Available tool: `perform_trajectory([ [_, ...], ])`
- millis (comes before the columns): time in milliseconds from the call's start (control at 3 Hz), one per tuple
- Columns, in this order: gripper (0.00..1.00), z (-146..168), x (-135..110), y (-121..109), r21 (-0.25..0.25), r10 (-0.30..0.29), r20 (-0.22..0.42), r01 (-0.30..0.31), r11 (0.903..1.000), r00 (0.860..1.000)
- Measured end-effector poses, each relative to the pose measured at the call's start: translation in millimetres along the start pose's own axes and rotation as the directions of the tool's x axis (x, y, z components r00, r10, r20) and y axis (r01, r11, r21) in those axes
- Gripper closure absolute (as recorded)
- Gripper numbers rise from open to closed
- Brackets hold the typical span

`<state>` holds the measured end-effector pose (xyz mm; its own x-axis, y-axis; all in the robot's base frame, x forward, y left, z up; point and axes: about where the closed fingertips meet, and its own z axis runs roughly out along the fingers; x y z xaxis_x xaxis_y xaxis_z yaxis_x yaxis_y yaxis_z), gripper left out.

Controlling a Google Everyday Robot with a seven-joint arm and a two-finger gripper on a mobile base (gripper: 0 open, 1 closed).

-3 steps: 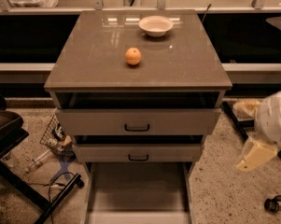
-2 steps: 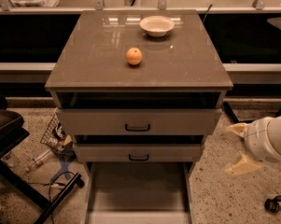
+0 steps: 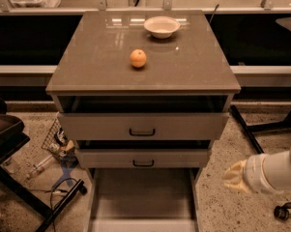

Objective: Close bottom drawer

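Observation:
The bottom drawer [image 3: 142, 197] is pulled far out of the cabinet [image 3: 87, 76]. Its long shallow tray runs down to the lower edge of the camera view, and its front and handle are cut off there. Above it, the mid-width drawer [image 3: 143, 157] and the widest drawer [image 3: 142, 125], each with a black handle, stand slightly open. My gripper [image 3: 236, 177], cream-coloured on a white arm, hangs low at the right, just right of the bottom drawer's right side and apart from it.
An orange [image 3: 138, 58] and a white bowl [image 3: 161, 26] sit on the cabinet top. A black chair base [image 3: 34, 197] and floor clutter with cables [image 3: 58, 146] lie at the left. A black leg [image 3: 246, 129] and a caster [image 3: 283, 211] are at the right.
My arm has moved down and a little to the left, from beside the upper drawers to beside the bottom drawer's tray. The drawers have not moved.

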<state>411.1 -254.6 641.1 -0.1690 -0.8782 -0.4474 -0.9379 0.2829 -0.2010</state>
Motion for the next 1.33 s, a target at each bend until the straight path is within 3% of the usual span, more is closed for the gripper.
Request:
perform_trajectory([
  [333, 1.0, 6.4, 2.2, 3.1, -0.013, 0.005, 0.005, -0.005, 0.9999, 1.0],
  [667, 1.0, 5.7, 1.6, 2.7, -0.011, 0.004, 0.004, -0.004, 0.9999, 1.0],
  [1000, 1.0, 49.0, 16.8, 23.8, -0.051, 0.017, 0.033, -0.015, 0.9986, 0.999],
  [1333, 1.0, 113.4, 52.6, 63.7, -0.084, 0.05, 0.099, -0.042, 0.9956, 0.994],
])
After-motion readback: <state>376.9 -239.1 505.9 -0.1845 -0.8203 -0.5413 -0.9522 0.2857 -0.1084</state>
